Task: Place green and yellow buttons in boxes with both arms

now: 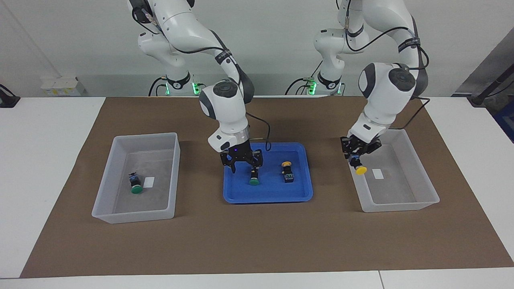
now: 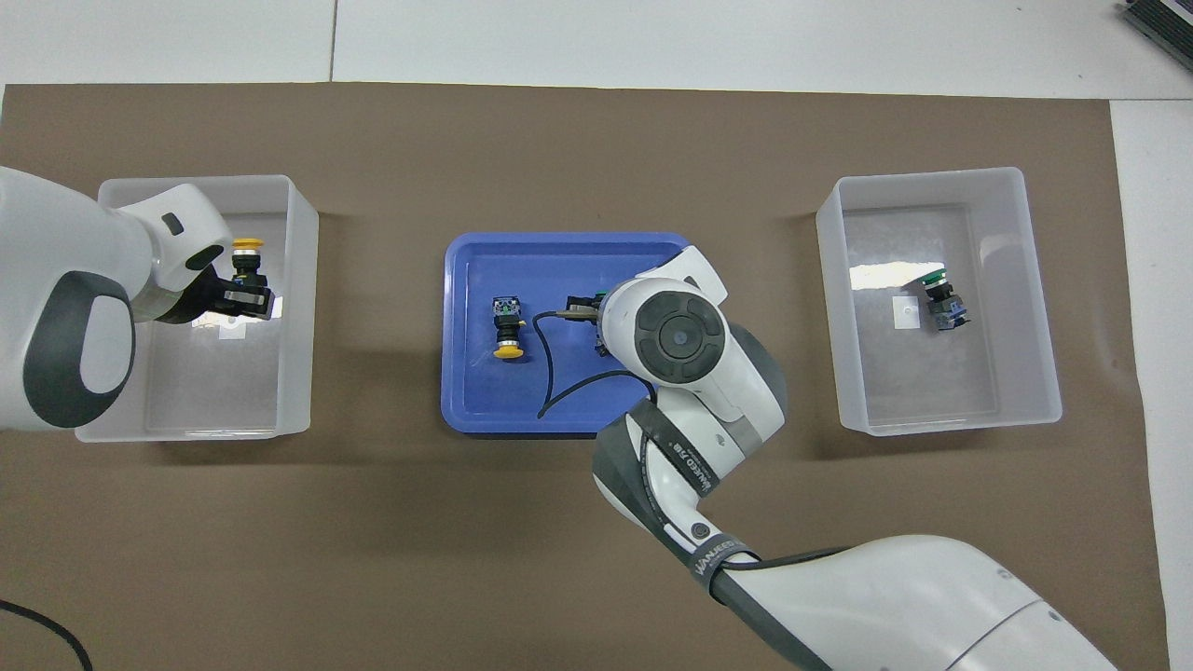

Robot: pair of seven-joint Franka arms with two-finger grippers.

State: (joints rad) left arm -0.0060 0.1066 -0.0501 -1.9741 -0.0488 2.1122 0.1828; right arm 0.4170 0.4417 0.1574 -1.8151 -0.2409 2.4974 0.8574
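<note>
A white bench (image 1: 48, 160) carries a brown mat (image 1: 257, 241) that covers most of its top. At the mat's middle lies a shallow blue tray (image 1: 268, 198), with the mat showing bare on all its sides. In the facing view, at about ten o'clock from the tray, a small white and yellow pack (image 1: 60, 86) sits at the bench's edge by the wall. At nine o'clock from that pack a black object (image 1: 8, 98) rests on the bench, cut off by the frame. In the overhead view a dark object (image 2: 1160, 19) shows at two o'clock from the tray.
</note>
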